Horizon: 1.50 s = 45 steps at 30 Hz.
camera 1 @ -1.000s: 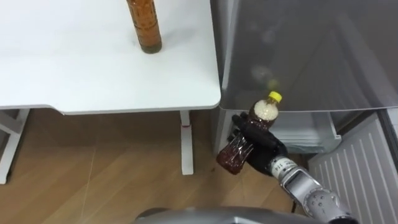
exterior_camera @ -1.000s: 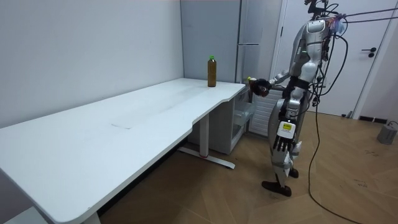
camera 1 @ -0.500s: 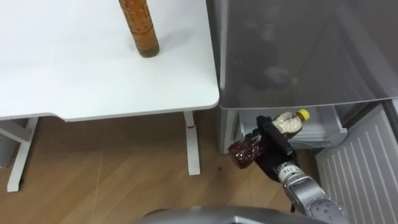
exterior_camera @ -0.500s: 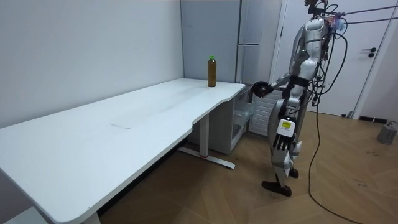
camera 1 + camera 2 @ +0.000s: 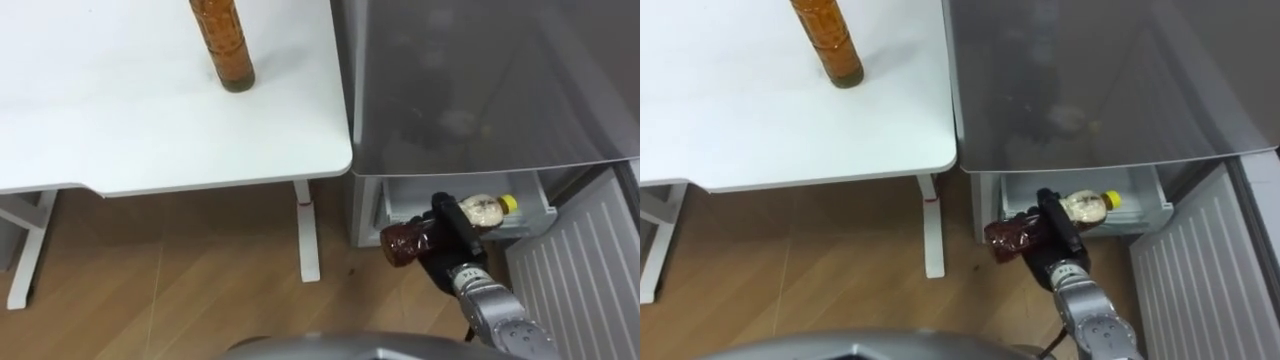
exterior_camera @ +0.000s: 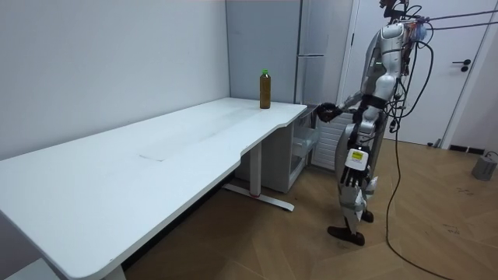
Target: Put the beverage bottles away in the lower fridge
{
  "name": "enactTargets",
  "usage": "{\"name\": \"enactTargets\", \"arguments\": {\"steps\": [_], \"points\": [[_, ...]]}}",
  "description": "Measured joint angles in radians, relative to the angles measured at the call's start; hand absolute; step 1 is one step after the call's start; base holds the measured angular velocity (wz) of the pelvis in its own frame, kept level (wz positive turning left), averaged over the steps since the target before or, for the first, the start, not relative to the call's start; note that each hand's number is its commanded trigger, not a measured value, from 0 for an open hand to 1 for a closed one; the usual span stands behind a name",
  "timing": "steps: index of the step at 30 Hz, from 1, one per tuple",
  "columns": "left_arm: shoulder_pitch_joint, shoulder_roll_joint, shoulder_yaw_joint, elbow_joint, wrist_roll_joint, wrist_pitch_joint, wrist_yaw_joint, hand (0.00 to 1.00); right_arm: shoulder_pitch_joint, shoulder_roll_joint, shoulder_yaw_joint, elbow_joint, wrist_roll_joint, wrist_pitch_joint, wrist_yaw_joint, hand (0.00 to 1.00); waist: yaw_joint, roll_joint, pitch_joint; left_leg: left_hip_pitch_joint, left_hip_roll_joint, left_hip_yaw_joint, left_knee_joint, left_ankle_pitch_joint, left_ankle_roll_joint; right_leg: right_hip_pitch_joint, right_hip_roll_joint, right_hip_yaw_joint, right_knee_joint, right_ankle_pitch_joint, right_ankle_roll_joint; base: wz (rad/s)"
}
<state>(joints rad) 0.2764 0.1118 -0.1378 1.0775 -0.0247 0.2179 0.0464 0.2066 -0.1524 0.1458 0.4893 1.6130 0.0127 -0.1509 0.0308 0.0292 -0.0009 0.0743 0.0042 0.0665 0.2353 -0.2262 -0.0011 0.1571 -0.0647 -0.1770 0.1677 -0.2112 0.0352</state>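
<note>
A brown drink bottle with a yellow cap [image 5: 482, 209] [image 5: 1085, 208] lies almost level in my right hand [image 5: 445, 262] [image 5: 1055, 228], whose dark fingers are curled round its middle. Its cap points right, over the white drawer [image 5: 525, 214] of the lower fridge, and its base sticks out to the left. A second brown bottle [image 5: 222, 40] [image 6: 264, 89] with a green cap stands upright on the white table [image 5: 120, 120], near the corner closest to the fridge. My left hand [image 6: 350, 180] hangs at my side in the room view.
The grey front of the fridge's closed upper door is above the drawer. The fridge's open lower door [image 5: 580, 280] stands at the right. A table leg [image 5: 306, 230] rises from the wood floor left of the fridge. I stand facing the fridge beside the table's end.
My right hand has moved toward the drawer, mostly level and slightly down. The bottle has tipped from slanted to nearly level, cap now over the drawer.
</note>
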Motion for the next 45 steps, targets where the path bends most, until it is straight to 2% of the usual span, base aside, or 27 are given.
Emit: {"name": "enactTargets", "arguments": {"steps": [8, 11, 13, 17, 20, 21, 23, 24, 27, 31, 33, 36, 38, 43, 45], "points": [[0.021, -0.001, 0.020, -0.009, 0.020, 0.000, -0.020, 0.00, -0.023, 0.004, -0.109, -0.001, 0.055, -0.033, -0.046, 1.00, -0.002, 0.004, 0.0021, 0.003, -0.003, 0.000, -0.005, 0.001, 0.002, 0.002, -0.004, -0.003, 0.002, -0.002, 0.003, 0.00], [0.023, -0.001, 0.064, -0.022, 0.021, -0.001, -0.029, 0.00, -0.055, 0.004, -0.164, -0.006, 0.060, -0.039, -0.080, 1.00, -0.004, 0.001, 0.0035, -0.012, -0.003, 0.000, 0.003, 0.002, 0.002, -0.004, -0.005, -0.007, 0.003, -0.003, 0.003, 0.02], [0.022, 0.005, 0.086, -0.027, 0.029, -0.007, -0.028, 0.00, -0.095, 0.004, -0.198, -0.006, 0.072, -0.058, -0.102, 1.00, -0.005, -0.002, 0.0043, -0.026, -0.003, -0.001, 0.007, 0.002, 0.003, -0.023, -0.006, -0.009, 0.005, -0.003, 0.003, 0.00], [0.010, 0.026, 0.087, -0.037, 0.029, -0.014, -0.021, 0.00, -0.169, 0.003, -0.252, 0.016, 0.076, -0.068, -0.130, 1.00, -0.025, -0.011, 0.0071, -0.086, -0.004, -0.023, 0.038, 0.002, 0.003, -0.060, -0.006, -0.028, 0.012, -0.002, 0.002, 0.18], [-0.014, 0.026, 0.087, -0.034, 0.028, -0.014, -0.008, 0.00, -0.240, 0.004, -0.285, 0.079, 0.101, -0.066, -0.134, 1.00, -0.026, -0.018, 0.0118, -0.127, -0.003, -0.024, 0.041, 0.009, 0.006, -0.109, -0.008, -0.026, 0.043, -0.002, 0.002, 0.02], [-0.027, 0.030, 0.086, -0.033, 0.027, -0.015, -0.007, 0.00, -0.250, 0.003, -0.285, 0.083, 0.109, -0.057, -0.129, 1.00, -0.027, -0.017, 0.0112, -0.148, -0.003, -0.027, 0.048, 0.010, 0.006, -0.128, -0.008, -0.028, 0.052, -0.002, 0.001, 0.00], [-0.060, 0.036, 0.084, -0.030, 0.014, -0.015, -0.007, 0.00, -0.301, -0.002, -0.293, 0.135, 0.109, -0.055, -0.137, 1.00, -0.029, -0.024, 0.0170, -0.187, -0.001, -0.029, 0.073, 0.010, 0.006, -0.166, -0.008, -0.029, 0.070, -0.001, -0.001, 0.00], [-0.082, 0.039, 0.074, -0.025, 0.015, -0.015, -0.006, 0.00, -0.341, -0.005, -0.309, 0.177, 0.106, -0.057, -0.144, 1.00, -0.029, -0.024, 0.0171, -0.218, -0.001, -0.031, 0.090, 0.011, 0.007, -0.197, -0.010, -0.030, 0.088, 0.000, -0.002, 0.00], [-0.108, 0.051, 0.061, -0.019, 0.015, -0.017, -0.005, 0.00, -0.425, -0.010, -0.343, 0.273, 0.105, -0.063, -0.155, 1.00, -0.026, -0.019, 0.0186, -0.276, -0.002, -0.031, 0.113, 0.016, 0.015, -0.256, -0.015, -0.030, 0.116, 0.001, -0.004, 0.00], [-0.149, 0.052, 0.060, -0.011, 0.012, -0.029, 0.017, 0.00, -0.496, -0.017, -0.368, 0.357, 0.105, -0.068, -0.153, 1.00, -0.010, -0.006, 0.0215, -0.338, -0.005, -0.035, 0.126, 0.025, 0.021, -0.334, -0.024, -0.023, 0.163, 0.001, -0.004, 0.01], [-0.192, 0.054, 0.061, 0.016, -0.030, -0.048, 0.022, 0.00, -0.556, -0.026, -0.394, 0.440, 0.104, -0.066, -0.149, 1.00, 0.000, -0.002, 0.0228, -0.378, -0.015, -0.036, 0.126, 0.047, 0.025, -0.389, -0.038, -0.023, 0.198, 0.001, -0.005, 0.06], [-0.231, 0.056, 0.061, 0.040, -0.062, -0.078, 0.026, 0.00, -0.626, -0.047, -0.408, 0.557, 0.099, -0.064, -0.127, 1.00, 0.014, 0.008, 0.0306, -0.426, -0.018, -0.025, 0.146, 0.051, 0.027, -0.453, -0.047, -0.014, 0.250, -0.003, -0.008, -0.06], [-0.248, 0.058, 0.062, 0.042, -0.062, -0.085, 0.031, 0.00, -0.646, -0.052, -0.415, 0.591, 0.081, -0.061, -0.112, 1.00, 0.027, 0.006, 0.0335, -0.467, -0.020, -0.018, 0.168, 0.051, 0.027, -0.505, -0.057, -0.011, 0.293, -0.013, -0.013, -0.04], [-0.294, 0.059, 0.056, 0.064, -0.105, -0.097, 0.034, 0.00, -0.662, -0.055, -0.424, 0.618, 0.061, -0.043, -0.093, 1.00, 0.035, -0.018, 0.0488, -0.573, -0.035, -0.016, 0.253, 0.051, 0.027, -0.637, -0.085, 0.008, 0.426, -0.064, -0.021, 0.08], [-0.309, 0.060, 0.056, 0.071, -0.106, -0.097, 0.037, 0.00, -0.665, -0.057, -0.423, 0.621, 0.043, -0.034, -0.085, 1.00, 0.035, -0.022, 0.0505, -0.610, -0.036, -0.016, 0.283, 0.048, 0.026, -0.674, -0.091, 0.007, 0.462, -0.078, -0.024, 0.12]]}}
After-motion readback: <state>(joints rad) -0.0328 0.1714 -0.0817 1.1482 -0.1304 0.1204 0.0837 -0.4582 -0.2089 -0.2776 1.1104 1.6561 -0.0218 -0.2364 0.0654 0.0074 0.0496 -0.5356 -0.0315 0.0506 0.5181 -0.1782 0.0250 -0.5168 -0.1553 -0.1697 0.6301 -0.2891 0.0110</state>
